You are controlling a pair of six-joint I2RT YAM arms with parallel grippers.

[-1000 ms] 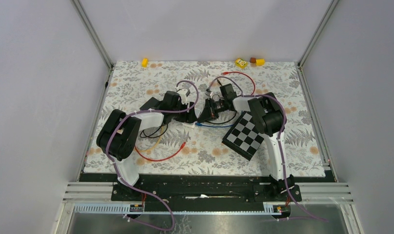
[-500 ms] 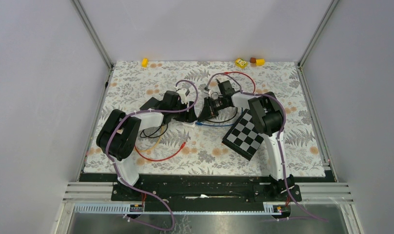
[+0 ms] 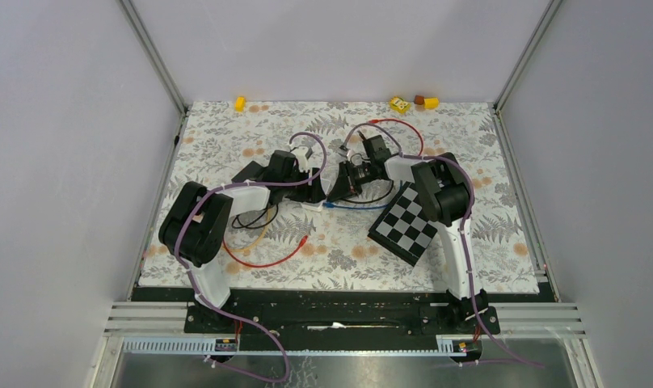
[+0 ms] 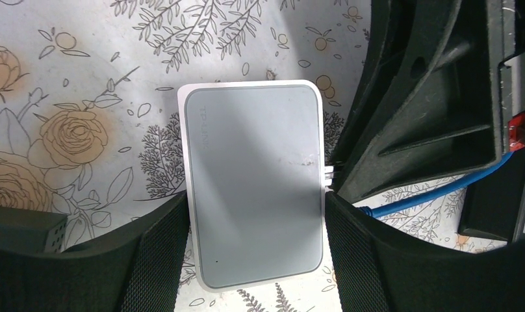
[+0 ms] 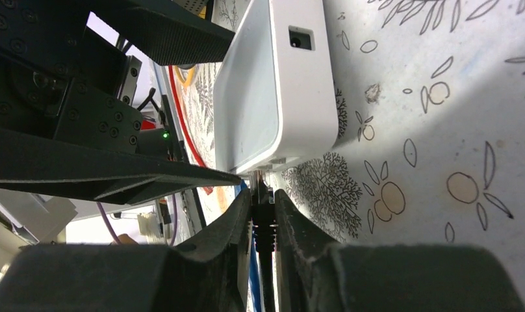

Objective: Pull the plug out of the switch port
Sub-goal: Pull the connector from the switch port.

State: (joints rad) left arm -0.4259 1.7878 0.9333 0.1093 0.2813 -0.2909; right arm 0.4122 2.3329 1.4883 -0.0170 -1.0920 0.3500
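- Mid-table, grey-white switch (image 4: 253, 185); black plug (image 5: 265, 227) at its port
- My right gripper (image 5: 262, 195) pinches the plug; left gripper (image 4: 255, 214), spread wide, clasps the switch
- Right wrist nudged toward far edge; switch unmoved

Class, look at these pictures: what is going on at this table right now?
Two robot arms are working on a white network switch lying flat on the flowered table cover. The left end effector straddles the switch, fingers against both long sides, bracing it. The right end effector is pinched shut on the plug at the switch's edge. The plug looks still seated in its port, so the pull is not yet done.
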